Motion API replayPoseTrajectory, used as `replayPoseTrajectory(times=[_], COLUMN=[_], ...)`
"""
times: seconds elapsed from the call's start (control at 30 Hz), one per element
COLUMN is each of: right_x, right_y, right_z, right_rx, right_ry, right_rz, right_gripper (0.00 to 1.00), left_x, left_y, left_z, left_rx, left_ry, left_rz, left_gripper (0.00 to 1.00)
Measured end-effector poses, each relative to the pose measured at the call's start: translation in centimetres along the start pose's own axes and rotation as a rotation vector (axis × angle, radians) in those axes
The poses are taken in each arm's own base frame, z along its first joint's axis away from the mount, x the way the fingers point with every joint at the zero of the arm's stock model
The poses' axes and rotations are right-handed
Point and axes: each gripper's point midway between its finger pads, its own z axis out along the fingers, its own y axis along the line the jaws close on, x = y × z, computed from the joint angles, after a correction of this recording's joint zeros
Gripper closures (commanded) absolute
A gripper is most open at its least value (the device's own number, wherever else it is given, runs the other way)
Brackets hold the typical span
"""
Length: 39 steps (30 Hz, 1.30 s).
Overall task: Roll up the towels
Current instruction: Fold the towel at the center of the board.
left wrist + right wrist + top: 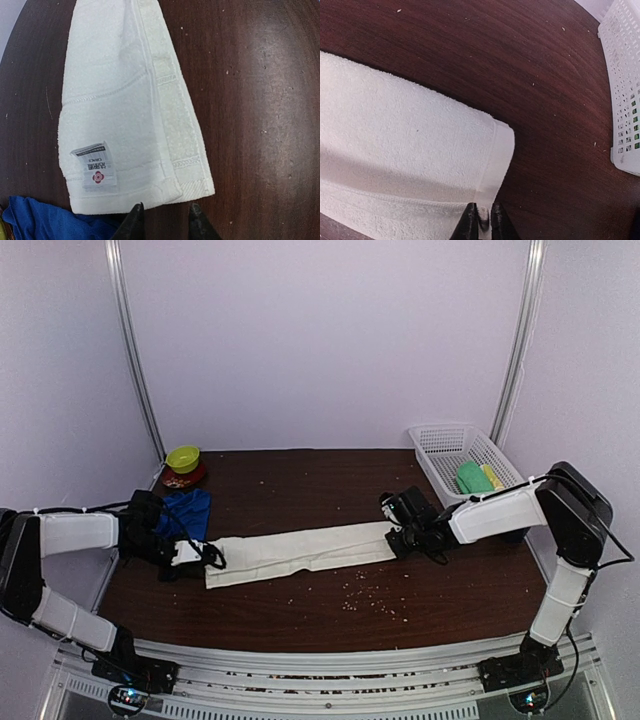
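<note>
White towel [300, 552] lies flat across counter [330, 480] btwn both arms. L tool [165, 216] part open just off its label end, holding nothing. R tool [483, 214] nearly closed, pinching opposite hem. Blue towel [188, 512] bunched (behind L wrist).

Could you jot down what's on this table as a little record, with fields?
white towel: folded into a long strip, flat across the table
blue towel: crumpled, beside left pincer
left pincer: open, at strip's left end
right pincer: pinching strip's right hem
mesh basket: back right, green item inside
yellow-green bowl: back left
</note>
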Motion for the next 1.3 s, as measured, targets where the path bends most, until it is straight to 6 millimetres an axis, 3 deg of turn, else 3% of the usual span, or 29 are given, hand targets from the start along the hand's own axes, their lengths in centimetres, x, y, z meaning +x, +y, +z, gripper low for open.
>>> replayPoseTrajectory(times=[0.17, 0.23, 0.47, 0.57, 0.7, 1.0, 1.13, 1.3], right_x=[0.1, 0.3, 0.9, 0.5, -1.0, -8.0, -10.6, -9.4], right_y=[-0.1, -0.2, -0.8, -1.3, -2.0, -2.8, -2.3, -1.0], right_z=[-0.1, -0.2, -0.5, -1.3, -2.6, -5.3, -3.9, 0.3], right_rx=[0.021, 0.030, 0.057, 0.068, 0.078, 0.062, 0.078, 0.105], right_ry=[0.009, 0.016, 0.045, 0.040, 0.010, -0.144, -0.172, -0.106], right_rz=[-0.012, -0.019, -0.040, -0.038, -0.010, 0.134, 0.182, 0.182], right_gripper=[0.71, 0.67, 0.25, 0.17, 0.15, 0.16, 0.16, 0.16], left_x=[-0.7, -0.9, -1.8, -2.5, -3.2, -2.4, -1.3, -0.4], left_y=[0.7, 0.8, 0.9, 1.8, 4.3, 15.0, 17.2, 16.5], left_z=[-1.0, -1.4, -2.8, -3.2, -3.4, -3.3, -2.5, -0.1], left_rx=[0.002, 0.007, -0.003, -0.026, -0.076, -0.311, -0.373, -0.372], left_ry=[0.000, 0.001, -0.007, -0.027, -0.055, -0.032, 0.014, 0.107], left_rz=[0.024, 0.028, 0.041, 0.018, -0.067, -0.435, -0.529, -0.570], left_gripper=[0.61, 0.54, 0.36, 0.34, 0.33, 0.35, 0.32, 0.30])
